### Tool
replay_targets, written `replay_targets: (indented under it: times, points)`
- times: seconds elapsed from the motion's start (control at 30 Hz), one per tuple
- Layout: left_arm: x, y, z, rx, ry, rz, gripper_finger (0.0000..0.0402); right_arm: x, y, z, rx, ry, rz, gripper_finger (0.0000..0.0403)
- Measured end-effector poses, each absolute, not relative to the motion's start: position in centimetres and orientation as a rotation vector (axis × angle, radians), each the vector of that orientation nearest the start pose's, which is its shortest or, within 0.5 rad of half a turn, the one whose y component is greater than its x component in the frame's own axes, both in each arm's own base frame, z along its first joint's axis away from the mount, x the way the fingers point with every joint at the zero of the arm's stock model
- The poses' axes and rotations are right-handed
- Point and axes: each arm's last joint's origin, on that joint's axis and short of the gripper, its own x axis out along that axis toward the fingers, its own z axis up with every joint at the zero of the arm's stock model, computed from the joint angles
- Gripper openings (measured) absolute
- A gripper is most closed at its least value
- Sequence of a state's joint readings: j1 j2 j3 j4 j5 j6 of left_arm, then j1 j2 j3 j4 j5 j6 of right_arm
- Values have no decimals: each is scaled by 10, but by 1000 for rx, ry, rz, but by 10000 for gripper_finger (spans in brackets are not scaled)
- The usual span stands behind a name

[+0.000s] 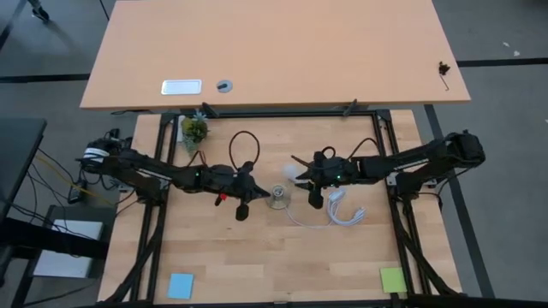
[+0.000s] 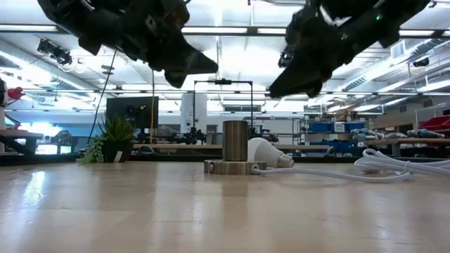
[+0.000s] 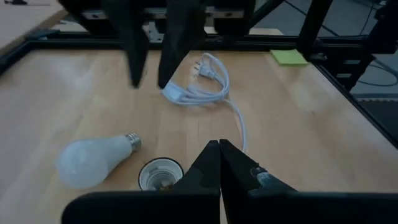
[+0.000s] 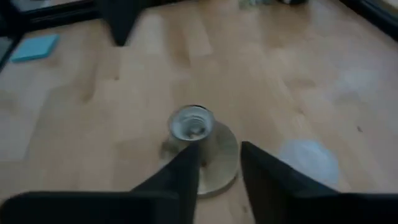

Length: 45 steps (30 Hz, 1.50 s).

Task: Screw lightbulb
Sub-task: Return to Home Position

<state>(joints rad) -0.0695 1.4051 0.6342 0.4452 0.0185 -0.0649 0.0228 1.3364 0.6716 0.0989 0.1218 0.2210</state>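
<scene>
Lightbulb (image 2: 268, 152) lying on its side at low view's centre beside the lamp socket (image 2: 235, 150), both arms reaching inward above, left gripper (image 3: 219, 165) pinched together, empty, right gripper (image 4: 219, 167) parted, empty

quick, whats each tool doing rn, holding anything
left tool: shut, holding nothing
right tool: open, holding nothing
lightbulb: lies free of both

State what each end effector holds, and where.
Nothing. The lightbulb lies loose beside the socket; the left end effector is shut, the right end effector open.
</scene>
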Motion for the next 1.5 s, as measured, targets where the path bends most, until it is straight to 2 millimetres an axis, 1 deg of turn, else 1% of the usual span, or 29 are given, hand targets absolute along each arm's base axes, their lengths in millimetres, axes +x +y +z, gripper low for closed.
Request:
replay_targets:
  times: [0.17, 0.23, 0.4, 0.47, 0.6, 0.7, 0.77, 0.9, 1.07, 1.2, 1.37, 1.43, 1.5]
  points:
    - [281, -25, 211, -15, 319, -103, 1, 262, 16, 214, 87, 551, -97, 37]
    - [281, -28, 211, -3, 314, -115, 1, 258, 21, 218, 62, 545, -73, 12]
    - [279, -34, 215, 33, 290, -158, 1, 252, 33, 225, 11, 526, -13, 15]
    - [279, -35, 215, 34, 289, -162, 1, 250, 37, 226, -3, 521, -1, 9]
    - [280, -35, 218, 29, 261, -185, 1, 243, 41, 221, -24, 522, -22, 7]
    - [280, -36, 220, 26, 241, -203, 1, 235, 43, 215, -19, 479, -10, 7]
    - [280, -37, 222, 28, 217, -224, 1, 228, 45, 212, -11, 428, 10, 5]
    - [280, -37, 222, 43, 216, -233, 1, 209, 46, 206, 4, 344, 38, 3]
    - [279, -37, 223, 46, 218, -231, 1, 183, 42, 206, 25, 269, 33, 2]
    - [269, -36, 228, 49, 147, -230, 0, 166, 38, 208, 22, 204, 38, 2]
    - [240, -31, 225, 15, 44, -211, 0, 150, 33, 206, 1, 137, 32, 2]
    - [229, -29, 219, -6, 46, -193, 0, 145, 31, 206, -10, 126, 14, 2]
    - [219, -27, 217, -12, 32, -165, 0, 140, 30, 207, -12, 121, -3, 1]
